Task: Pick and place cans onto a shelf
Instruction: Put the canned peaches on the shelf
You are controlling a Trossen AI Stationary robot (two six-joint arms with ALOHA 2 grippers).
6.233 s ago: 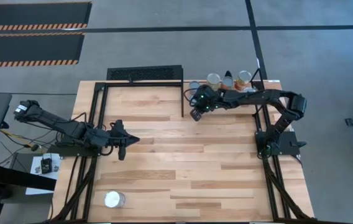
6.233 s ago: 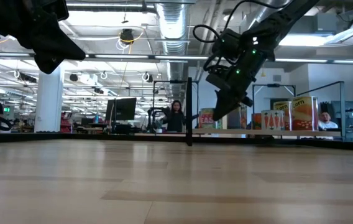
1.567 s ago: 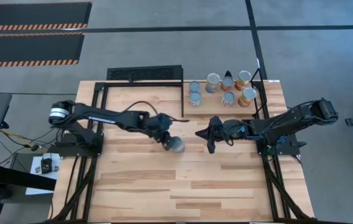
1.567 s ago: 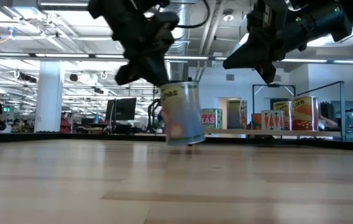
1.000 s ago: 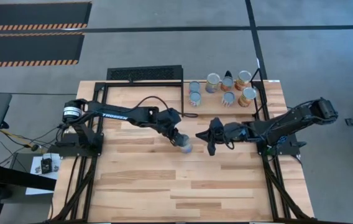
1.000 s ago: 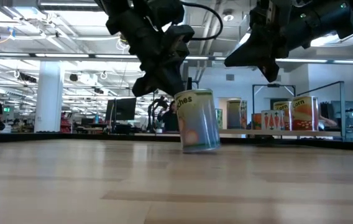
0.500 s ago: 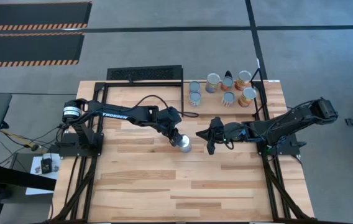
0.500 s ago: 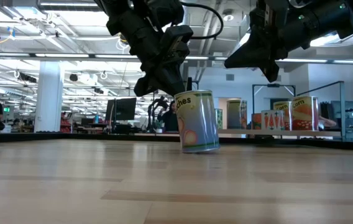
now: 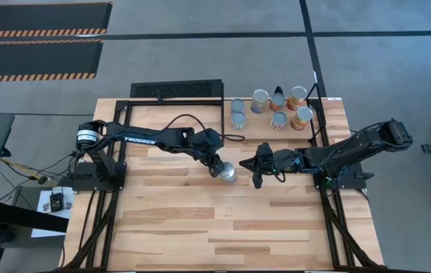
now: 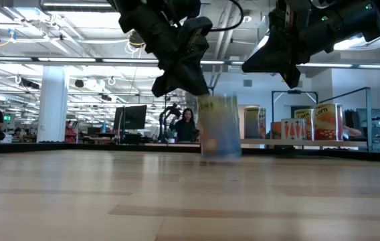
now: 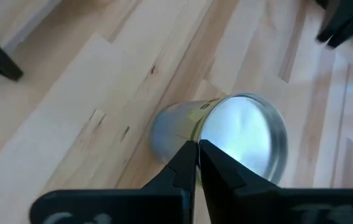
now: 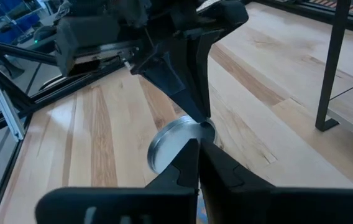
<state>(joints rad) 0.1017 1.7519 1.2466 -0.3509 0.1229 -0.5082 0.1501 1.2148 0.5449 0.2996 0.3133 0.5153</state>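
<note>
Cylindrical tin can [image 9: 228, 173], shiny round top, plank table [image 9: 170, 220]

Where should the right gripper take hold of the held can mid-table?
Grip the can across its round side wall, coming from above. It looks tilted toward the right gripper, so level the approach; the left gripper sits at its rim.

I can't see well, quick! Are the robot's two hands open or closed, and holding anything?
Left hand: closed, tips pinching the rim of the silver-topped round tin can, holding it.
Right hand: closed, empty.
</note>
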